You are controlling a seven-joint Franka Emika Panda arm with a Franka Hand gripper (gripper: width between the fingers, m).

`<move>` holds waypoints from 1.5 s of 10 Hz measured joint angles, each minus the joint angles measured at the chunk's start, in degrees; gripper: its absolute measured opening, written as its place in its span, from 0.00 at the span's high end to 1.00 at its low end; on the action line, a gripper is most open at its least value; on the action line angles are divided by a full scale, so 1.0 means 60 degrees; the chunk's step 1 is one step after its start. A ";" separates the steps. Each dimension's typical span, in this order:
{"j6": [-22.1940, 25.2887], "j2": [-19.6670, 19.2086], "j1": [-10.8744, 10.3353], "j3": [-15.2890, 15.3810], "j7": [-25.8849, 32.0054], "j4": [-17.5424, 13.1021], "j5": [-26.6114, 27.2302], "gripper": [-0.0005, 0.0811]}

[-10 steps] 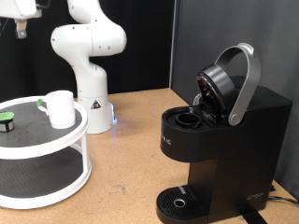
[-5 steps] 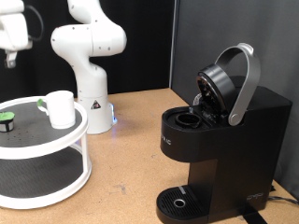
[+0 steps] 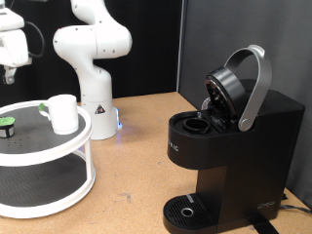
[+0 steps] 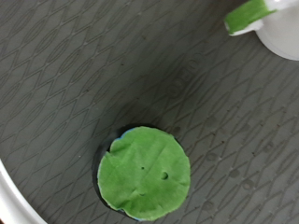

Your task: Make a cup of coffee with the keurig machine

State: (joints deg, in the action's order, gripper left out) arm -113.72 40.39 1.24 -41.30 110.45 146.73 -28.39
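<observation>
The white cup stands on the top shelf of a round white stand at the exterior view's left. A green-topped pod lies on the same shelf near the left edge. My gripper hangs above that pod, well clear of it. In the wrist view the pod lies flat on the dark shelf mat, and a piece of the cup shows in a corner; my fingers do not show there. The keurig machine stands at the right with its lid and silver handle raised.
A small green strip is on the cup's handle, also in the wrist view. The arm's white base stands behind the stand. The stand has a lower shelf. The machine's round drip tray holds nothing.
My gripper has come down and a little to the left at the exterior view's top left, closer above the green-topped pod. Cup, pod and machine have not moved.
</observation>
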 joint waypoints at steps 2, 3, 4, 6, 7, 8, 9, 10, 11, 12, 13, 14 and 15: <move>-0.0497 -0.0100 0.0008 -0.0082 -0.0019 0.0382 -0.0385 0.01; -0.0858 -0.0260 0.0009 -0.0142 -0.0102 0.0573 -0.0511 0.01; -0.1241 -0.0463 0.0010 -0.0186 -0.0245 0.0746 -0.0604 0.01; -0.1943 -0.0877 0.0012 -0.0299 -0.0380 0.1004 -0.0711 0.01; -0.2241 -0.1046 0.0017 -0.0359 -0.0444 0.1099 -0.0739 0.01; -0.2520 -0.1190 0.0028 -0.0426 -0.0458 0.1187 -0.0787 0.01; -0.2785 -0.1328 0.0039 -0.0512 -0.0458 0.1273 -0.0817 0.01; -0.2996 -0.1453 0.0043 -0.0589 -0.0458 0.1345 -0.0819 0.01; -0.3166 -0.1577 0.0043 -0.0650 -0.0458 0.1403 -0.0819 0.01; -0.3308 -0.1702 0.0041 -0.0704 -0.0455 0.1446 -0.0819 0.01; -0.3419 -0.1812 0.0031 -0.0770 -0.0437 0.1479 -0.0819 0.01; -0.3528 -0.1891 0.0029 -0.0825 -0.0420 0.1515 -0.0819 0.01; -0.3624 -0.1965 0.0026 -0.0872 -0.0395 0.1545 -0.0819 0.01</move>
State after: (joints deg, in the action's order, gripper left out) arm -135.47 28.59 1.39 -46.53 108.09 156.00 -33.30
